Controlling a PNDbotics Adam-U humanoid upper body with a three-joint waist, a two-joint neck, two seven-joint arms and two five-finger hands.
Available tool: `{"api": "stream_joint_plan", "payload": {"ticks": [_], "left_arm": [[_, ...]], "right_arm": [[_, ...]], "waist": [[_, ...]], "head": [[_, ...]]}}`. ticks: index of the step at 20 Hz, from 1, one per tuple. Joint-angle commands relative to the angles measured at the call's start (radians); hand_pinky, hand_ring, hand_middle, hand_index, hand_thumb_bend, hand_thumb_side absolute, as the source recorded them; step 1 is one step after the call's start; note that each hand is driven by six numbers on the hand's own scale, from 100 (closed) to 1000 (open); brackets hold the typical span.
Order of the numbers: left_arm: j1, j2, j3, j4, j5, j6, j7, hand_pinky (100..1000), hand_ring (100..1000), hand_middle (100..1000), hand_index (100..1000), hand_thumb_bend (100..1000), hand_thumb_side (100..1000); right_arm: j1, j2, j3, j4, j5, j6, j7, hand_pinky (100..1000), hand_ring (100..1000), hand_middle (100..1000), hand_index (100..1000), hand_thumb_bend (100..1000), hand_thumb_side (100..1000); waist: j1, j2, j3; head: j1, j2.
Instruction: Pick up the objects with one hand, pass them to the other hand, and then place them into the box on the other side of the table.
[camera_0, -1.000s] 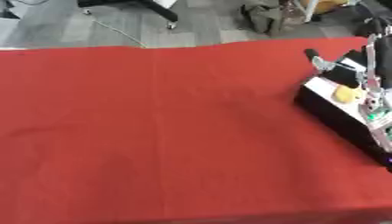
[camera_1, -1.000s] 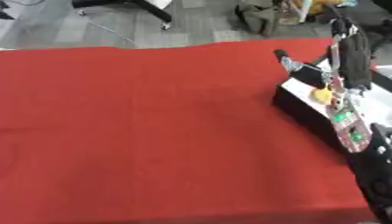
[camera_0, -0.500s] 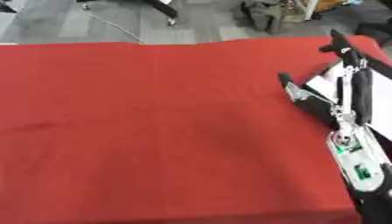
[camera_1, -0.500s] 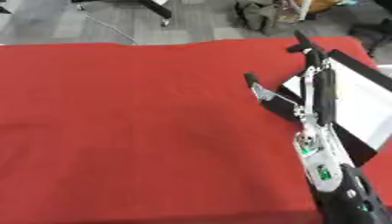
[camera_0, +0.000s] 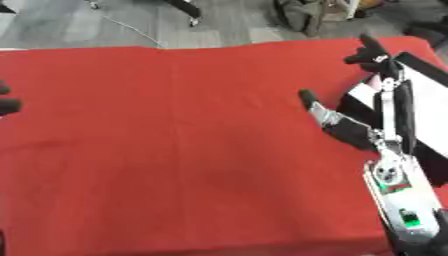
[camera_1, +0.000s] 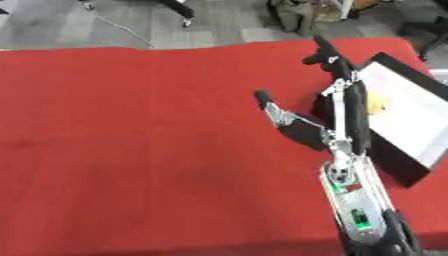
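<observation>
Beside box (camera_1: 411, 125), right hand (camera_1: 337, 117) open, empty

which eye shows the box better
The right eye view: the box shows its white inside, dark rim and a yellow thing beside the open right hand. The left eye view cuts the box at the edge and the hand hides the yellow thing.

A table draped in red cloth (camera_1: 149, 140) fills nearly the whole frame, a black-walled box (camera_1: 411, 117) with a white inside resting on it at the right edge.
</observation>
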Motion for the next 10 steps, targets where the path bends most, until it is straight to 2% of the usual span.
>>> {"api": "stream_joint_plan", "payload": {"ticks": [1, 5, 10], "left_arm": [[-0.003, 0.012, -0.009, -0.005, 0.009, 0.003, -0.025, 667, 541, 569, 666, 350, 731], [-0.004, 0.019, -0.021, 0.002, 0.010, 0.010, -0.055, 667, 540, 568, 665, 347, 740], [-0.010, 0.039, -0.039, 0.011, 0.003, 0.013, -0.090, 666, 538, 567, 664, 341, 751]], "right_arm": [[-0.017, -0.012, 0.024, -0.029, -0.013, -0.014, 0.036, 748, 824, 611, 913, 568, 490], [-0.064, -0.042, 0.075, -0.042, 0.022, -0.041, 0.093, 761, 827, 627, 917, 536, 485], [-0.180, -0.094, 0.188, -0.059, 0.037, -0.095, 0.173, 771, 822, 641, 919, 504, 488]], "waist": [[0.003, -0.006, 0.000], [0.002, -0.010, 0.003], [-0.001, -0.016, 0.011]], "head": [[-0.006, -0.003], [-0.014, -0.003], [-0.038, -0.003]]}}
